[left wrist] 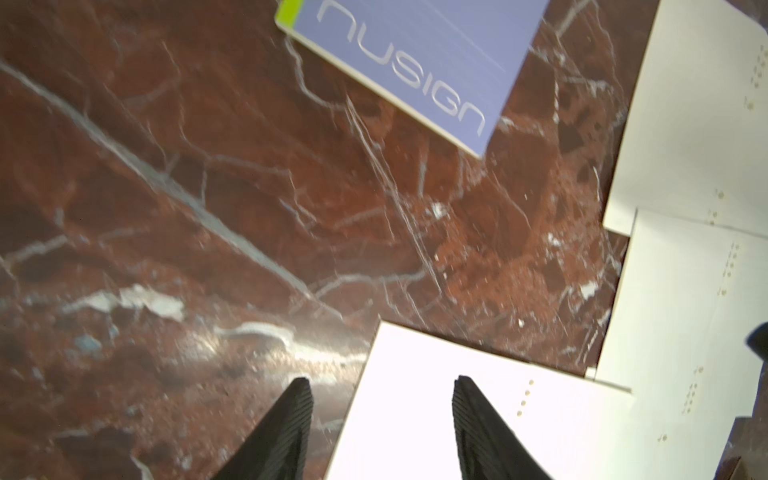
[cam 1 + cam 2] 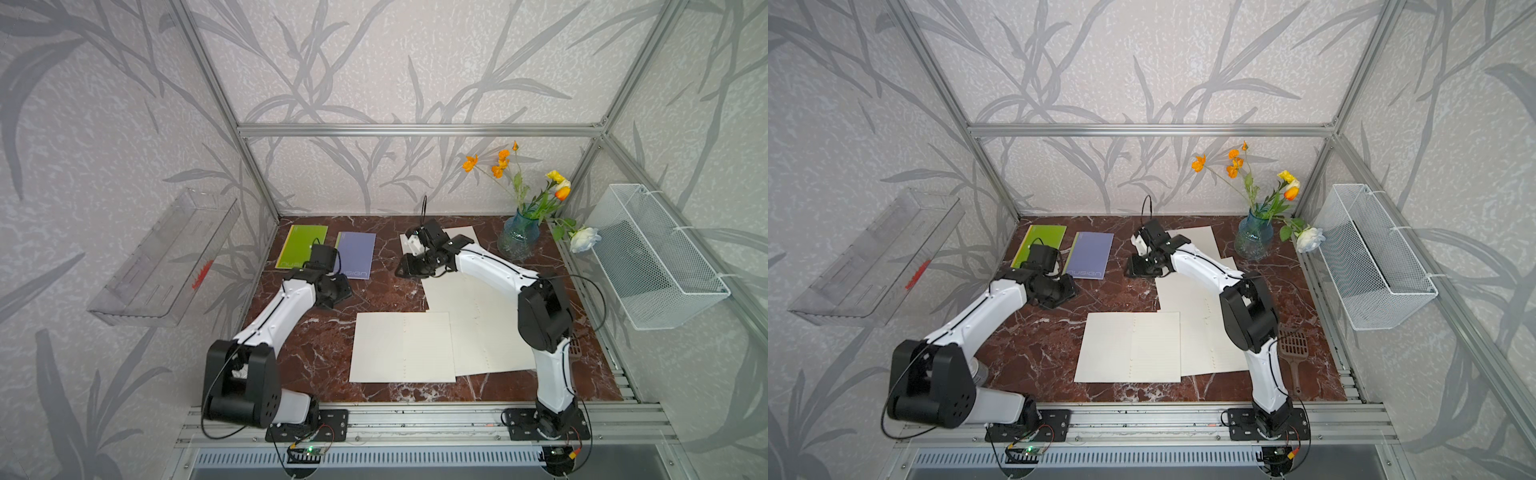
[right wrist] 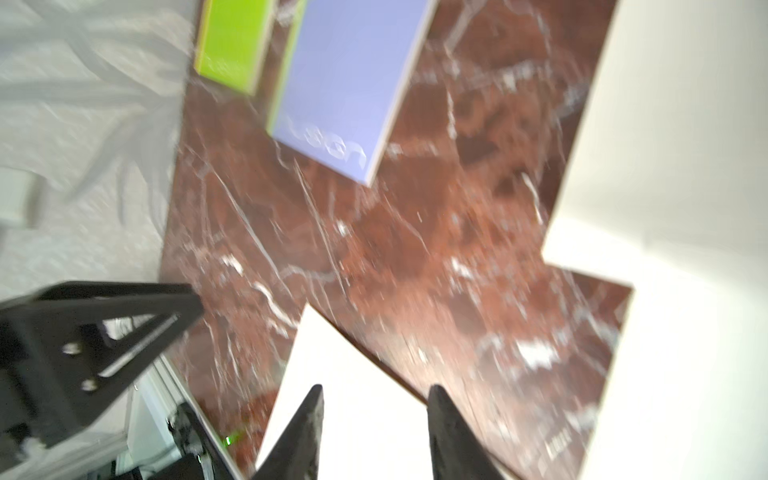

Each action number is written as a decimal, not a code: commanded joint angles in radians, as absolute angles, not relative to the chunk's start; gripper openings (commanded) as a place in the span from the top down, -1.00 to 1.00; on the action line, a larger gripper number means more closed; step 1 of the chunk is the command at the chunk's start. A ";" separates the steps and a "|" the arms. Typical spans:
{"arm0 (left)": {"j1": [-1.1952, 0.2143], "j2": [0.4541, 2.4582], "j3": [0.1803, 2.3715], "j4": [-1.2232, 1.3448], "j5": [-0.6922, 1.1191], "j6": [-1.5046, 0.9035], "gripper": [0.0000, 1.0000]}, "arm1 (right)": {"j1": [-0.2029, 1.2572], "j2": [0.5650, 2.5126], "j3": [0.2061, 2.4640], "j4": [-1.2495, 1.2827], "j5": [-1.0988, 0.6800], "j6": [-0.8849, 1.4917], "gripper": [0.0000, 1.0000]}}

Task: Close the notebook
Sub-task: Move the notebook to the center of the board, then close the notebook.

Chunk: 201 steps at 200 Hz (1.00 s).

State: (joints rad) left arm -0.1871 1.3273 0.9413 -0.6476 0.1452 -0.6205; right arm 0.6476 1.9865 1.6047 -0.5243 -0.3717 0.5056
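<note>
Three notebooks lie open with blank cream pages up: one at the front centre (image 2: 401, 347) (image 2: 1127, 347), one to its right (image 2: 478, 324), partly under my right arm, and one at the back (image 2: 459, 235). My left gripper (image 2: 338, 291) (image 2: 1065, 291) (image 1: 382, 380) hangs open over the bare table, above the far left corner of the front notebook (image 1: 415, 415), holding nothing. My right gripper (image 2: 405, 268) (image 2: 1136, 268) (image 3: 376, 390) is open and empty too, in the air left of the back notebook, with a white page (image 3: 353, 365) below it.
A closed green notebook (image 2: 301, 245) and a closed purple one (image 2: 355, 255) (image 1: 407, 62) lie at the back left. A blue vase with flowers (image 2: 517, 239) stands at the back right. A brown scoop (image 2: 1293, 353) lies by my right arm. Wall bins hang on both sides.
</note>
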 commanded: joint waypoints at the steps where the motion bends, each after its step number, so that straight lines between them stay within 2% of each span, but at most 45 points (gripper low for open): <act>1: -0.251 1.180 0.831 -0.640 0.038 -0.745 -0.15 | 0.671 1.849 1.404 -0.475 -0.262 0.505 0.16; 44: -0.352 0.984 0.643 -0.647 -0.032 -0.827 -0.18 | 0.759 1.671 1.087 -0.426 -0.133 0.517 0.17; 87: -0.421 0.997 0.572 -0.606 -0.049 -0.851 -0.19 | 0.865 1.575 0.933 -0.384 -0.088 0.528 0.19; 137: -0.460 1.087 0.544 -0.540 -0.044 -0.865 -0.19 | 0.933 1.560 0.911 -0.358 -0.119 0.519 0.30; 201: -0.465 1.073 0.505 -0.538 -0.038 -0.877 -0.21 | 1.010 1.686 1.003 -0.320 -0.199 0.483 0.63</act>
